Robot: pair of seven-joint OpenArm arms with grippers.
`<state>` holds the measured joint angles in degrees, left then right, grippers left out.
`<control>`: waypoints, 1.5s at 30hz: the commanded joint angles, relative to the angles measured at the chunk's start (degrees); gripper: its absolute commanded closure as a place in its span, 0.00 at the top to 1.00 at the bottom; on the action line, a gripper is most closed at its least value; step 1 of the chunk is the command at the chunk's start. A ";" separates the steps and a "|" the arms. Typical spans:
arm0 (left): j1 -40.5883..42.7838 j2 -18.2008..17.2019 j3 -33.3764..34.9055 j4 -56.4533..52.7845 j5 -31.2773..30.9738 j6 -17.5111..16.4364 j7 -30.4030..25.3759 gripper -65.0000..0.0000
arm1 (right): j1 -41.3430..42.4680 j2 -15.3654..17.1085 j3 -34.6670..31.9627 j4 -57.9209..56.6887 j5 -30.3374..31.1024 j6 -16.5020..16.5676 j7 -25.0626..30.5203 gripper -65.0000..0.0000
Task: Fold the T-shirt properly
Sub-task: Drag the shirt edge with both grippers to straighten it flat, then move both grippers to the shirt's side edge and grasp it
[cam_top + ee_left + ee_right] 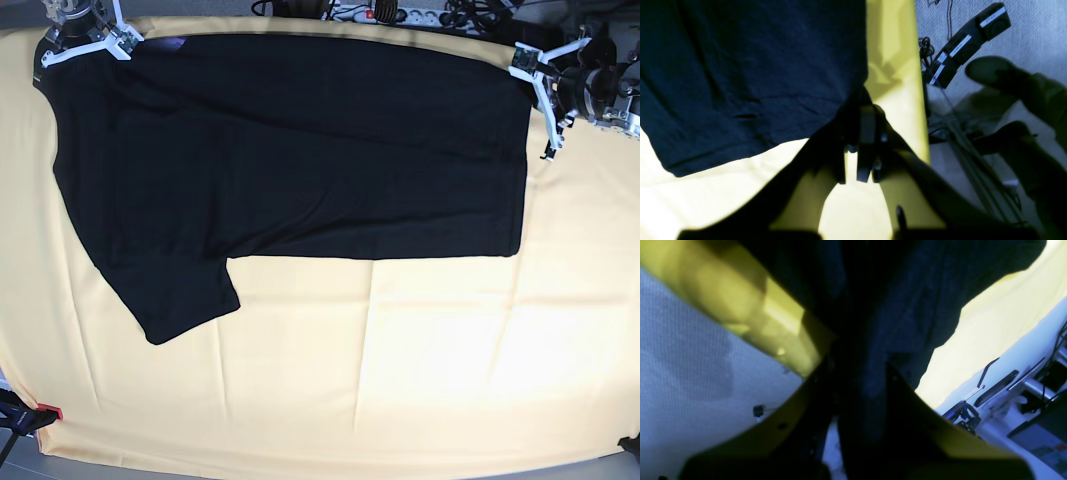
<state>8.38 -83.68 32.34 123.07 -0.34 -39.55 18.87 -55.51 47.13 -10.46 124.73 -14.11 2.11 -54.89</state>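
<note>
Pale yellow tablecloth [400,380] on bench: black T-shirt [300,150] folded lengthwise along far edge, left pincer [530,65] and right pincer [85,40] each pinching a corner; uneven pull risks skewing the fold.

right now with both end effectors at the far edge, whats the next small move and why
Probably let go of both corners together. The T-shirt lies folded lengthwise on the tablecloth, one sleeve sticking out; the right end effector and left end effector look shut on its far corners.

Pale yellow tablecloth [400,380], grey floor [1033,40]
</note>
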 commanded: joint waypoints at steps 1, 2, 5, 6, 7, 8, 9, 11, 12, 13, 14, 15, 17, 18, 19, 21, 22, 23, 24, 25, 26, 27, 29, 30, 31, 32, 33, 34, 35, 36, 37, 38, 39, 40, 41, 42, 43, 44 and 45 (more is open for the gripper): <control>-0.61 -1.57 -0.52 0.48 -1.46 -0.45 0.24 0.00 | -0.20 0.83 0.39 0.70 -1.68 -1.70 -1.51 0.00; -0.61 -1.57 -0.52 0.48 -3.04 -0.45 0.68 0.00 | 0.02 0.83 0.39 0.70 -2.27 -2.84 -1.51 0.00; -0.63 -1.55 -0.52 0.50 -6.36 -0.45 2.47 0.16 | 0.11 0.83 0.39 0.87 -5.79 -5.31 -1.27 0.28; -0.63 -1.55 -0.52 0.72 -7.39 -0.45 3.85 0.27 | 0.11 0.83 0.39 0.92 -6.47 -5.62 -1.27 0.44; -0.63 -1.55 -0.52 1.09 -8.90 -0.45 5.81 0.37 | 0.11 0.83 0.39 0.94 -7.10 -6.14 -1.27 0.57; -0.63 -1.55 -0.52 1.64 -10.51 -0.45 8.00 0.45 | 0.11 0.83 0.39 0.98 -7.41 -6.27 -1.27 0.65; -0.63 -1.55 -0.52 2.40 -12.15 -0.45 10.27 0.49 | 0.09 0.83 0.39 1.14 -7.39 -6.27 -1.29 0.67; -0.63 -1.57 -0.52 4.07 -15.32 -0.45 14.32 0.50 | 0.07 0.83 0.39 1.66 -7.39 -7.21 -1.31 0.67; -0.63 -1.57 -0.52 4.92 -16.41 -0.45 15.61 0.50 | -0.04 0.83 0.39 2.10 -7.41 -7.37 -1.33 0.67; -0.63 -1.57 -0.52 5.75 -17.22 -0.45 16.44 0.50 | -0.11 0.83 0.39 2.73 -7.41 -7.45 -1.55 0.67; -0.63 -1.57 -0.52 6.58 -17.90 -0.45 17.22 0.50 | -0.09 0.83 0.39 3.52 -7.39 -7.50 -2.25 0.67; -0.63 -1.57 -0.52 7.34 -18.45 -0.45 17.68 0.50 | -0.09 0.83 0.39 4.57 -7.41 -7.50 -3.34 0.67; -0.63 -1.57 -0.52 8.61 -18.43 -0.45 18.80 0.50 | -0.09 0.83 0.39 7.19 -7.63 -7.41 -5.86 0.67; -0.63 -1.60 -0.52 9.11 -18.40 -0.45 19.50 0.50 | -0.09 0.83 0.39 8.59 -8.26 -7.26 -6.78 0.67; -0.63 -1.60 -0.52 9.51 -18.40 -0.45 20.33 0.50 | -0.28 0.85 0.39 9.97 -8.52 -7.37 -7.32 0.67; -0.63 -1.60 -0.52 10.05 -18.43 -0.45 21.68 0.50 | -1.81 0.85 0.39 10.27 -9.68 -7.98 -7.89 0.67; -0.63 -1.60 -0.52 10.12 -18.43 -0.45 22.18 0.50 | -2.95 0.85 0.39 10.27 -10.67 -8.37 -7.91 0.67; -0.66 -1.60 -0.52 10.12 -18.38 -0.45 22.47 0.50 | -4.13 0.85 0.39 10.27 -11.85 -8.85 -8.13 0.67; -0.63 -1.60 -0.52 10.12 -18.38 -0.45 22.91 0.50 | -5.38 0.87 0.39 10.27 -13.35 -9.60 -8.46 0.67; -0.66 -1.60 -0.52 10.12 -18.36 -0.45 23.10 0.50 | -6.67 0.96 0.39 10.27 -15.15 -10.58 -8.85 0.67; -0.66 -1.60 -0.52 10.12 -18.25 -0.45 23.23 0.50 | -7.89 1.36 0.39 10.27 -16.85 -11.61 -9.03 0.67; -0.66 -1.57 -0.52 10.12 -18.05 -0.45 23.21 0.50 | -9.03 1.68 0.39 10.27 -18.95 -12.76 -9.03 0.67; -0.63 -1.55 -0.52 10.12 -17.88 1.66 23.21 0.50 | -10.25 1.79 0.39 10.27 -22.12 -14.82 -8.76 0.67; -0.66 -1.55 -0.52 10.12 -17.51 3.23 23.23 0.50 | -10.21 1.79 0.39 10.27 -22.62 -15.34 -8.50 0.67; -0.63 -1.44 -0.52 10.12 -16.50 5.16 23.19 0.50 | -10.19 1.79 0.39 10.27 -22.97 -15.76 -7.72 0.67; -0.66 -1.20 -0.52 10.12 -15.32 7.34 23.21 0.50 | -10.19 1.79 0.39 10.27 -23.52 -16.35 -6.60 0.67; -0.63 -1.03 -0.52 10.10 -13.88 10.03 23.17 0.50 | -10.19 1.79 0.48 10.27 -23.78 -16.98 -5.22 0.67; -0.66 -0.83 -0.52 10.10 -12.46 12.92 23.17 0.50 | -10.19 1.77 0.92 10.27 -23.87 -17.35 -3.76 0.67; -0.66 -0.57 -0.52 10.10 -10.56 16.09 22.93 0.50 | -10.08 1.79 1.66 10.27 -23.87 -17.66 -2.34 0.67; -0.66 -0.22 -0.52 10.01 -8.59 19.17 22.64 0.50 | -9.66 1.77 2.60 10.27 -23.69 -17.81 -1.11 0.67; -0.66 0.20 -0.52 9.90 -6.58 22.47 22.45 0.50 | -8.76 1.77 3.74 10.27 -23.34 -17.79 -0.26 0.67; -0.66 0.76 -0.52 9.75 -4.59 25.88 22.14 0.50 | -7.43 1.77 4.96 10.27 -22.69 -17.79 0.35 0.67; -0.66 1.46 -0.52 9.57 -2.71 29.03 22.10 0.50 | -5.79 1.77 6.32 10.27 -21.42 -17.68 0.94 0.67; -0.66 2.38 -0.52 9.38 -1.16 31.85 22.14 0.50 | -4.04 1.77 7.69 10.27 -19.65 -17.51 1.57 0.67; -0.63 3.45 -0.52 9.07 0.28 34.49 22.14 0.50 | -2.27 1.77 9.01 10.27 -17.14 -17.31 2.32 0.67; -0.63 4.68 -0.52 8.68 1.33 36.70 22.18 0.50 | -0.48 1.77 10.19 10.27 -14.08 -16.92 3.17 0.67; -0.63 6.01 -0.52 8.11 2.40 39.04 22.25 0.50 | 1.27 1.77 11.32 10.27 -10.69 -16.48 4.07 0.67; -0.63 7.50 -0.55 7.41 3.61 41.40 22.32 0.50 | 2.97 1.77 12.24 10.27 -7.10 -15.91 5.05 0.67; -0.63 9.03 -0.55 6.54 5.27 43.76 22.36 0.50 | 4.68 1.75 13.03 10.27 -3.80 -15.21 5.88 0.67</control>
<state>8.27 -73.25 32.29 129.05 4.27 3.84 41.45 -50.78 47.97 1.96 134.23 -15.90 -12.05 -49.89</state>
